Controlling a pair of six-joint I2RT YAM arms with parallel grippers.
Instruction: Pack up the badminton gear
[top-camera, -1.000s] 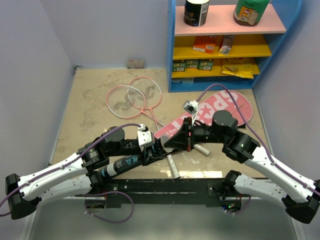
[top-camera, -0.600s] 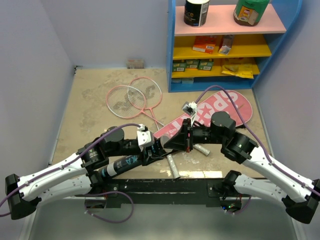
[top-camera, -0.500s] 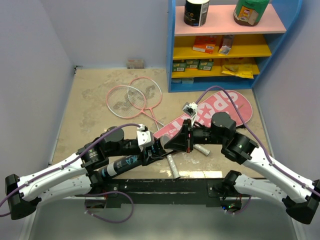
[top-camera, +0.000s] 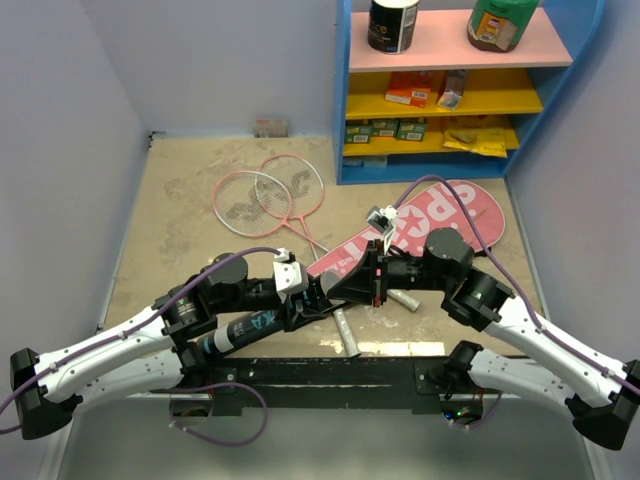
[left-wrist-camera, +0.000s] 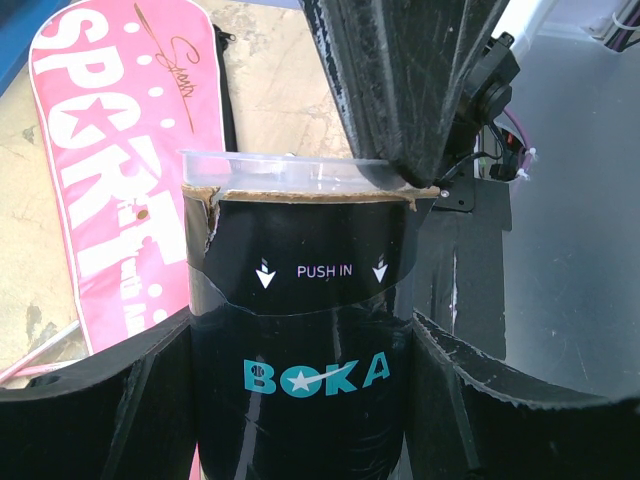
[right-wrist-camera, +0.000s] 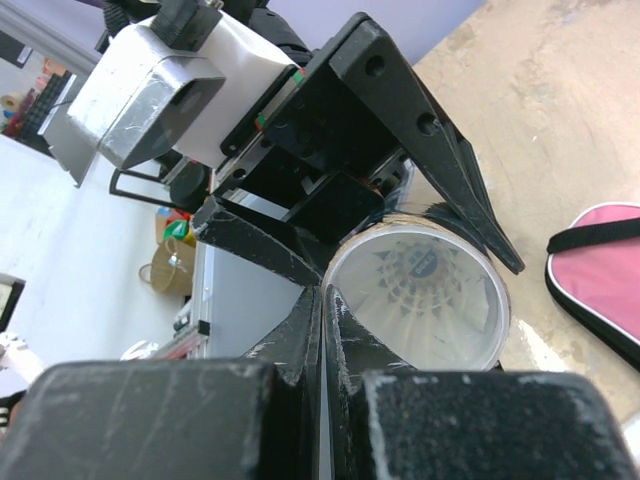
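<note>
Tube: the shuttle tube (left-wrist-camera: 300, 390) is carried low over the near strip of the table, lower middle of the overhead view, with its capped mouth turned toward the right arm.
Left jaws: the left gripper (left-wrist-camera: 300, 330) is clamped on the tube's black wall, one finger on each side, just behind the "PUSH IN" band.
Right jaws: the right gripper (right-wrist-camera: 321, 297) is pressed together with nothing between its fingers; its tips are set against the rim of the clear cap (right-wrist-camera: 430, 320).
Contents: a feather shuttlecock (right-wrist-camera: 425, 272) is seen through the cap, seated inside.
Handling: the tube is judged light and stiff along its length but crushable, being thin card with a frayed lip. The glossy wrap is likely slippery, and the feathers inside are fragile.
Hold: the side grip near the mouth is judged sound. Any push is best made square on the cap rim, so that the tube is not levered out of the fingers.
Bag: the pink bag (top-camera: 440, 222) lies flat at centre right of the overhead view.
Rackets: two rackets (top-camera: 265, 195) are crossed at upper centre left, their handles reaching under the grippers.
Edges: the table's near edge lies directly below the tube, and the shelf unit (top-camera: 345, 120) bounds the upper right.
Open room: bare table is left at the centre left.
</note>
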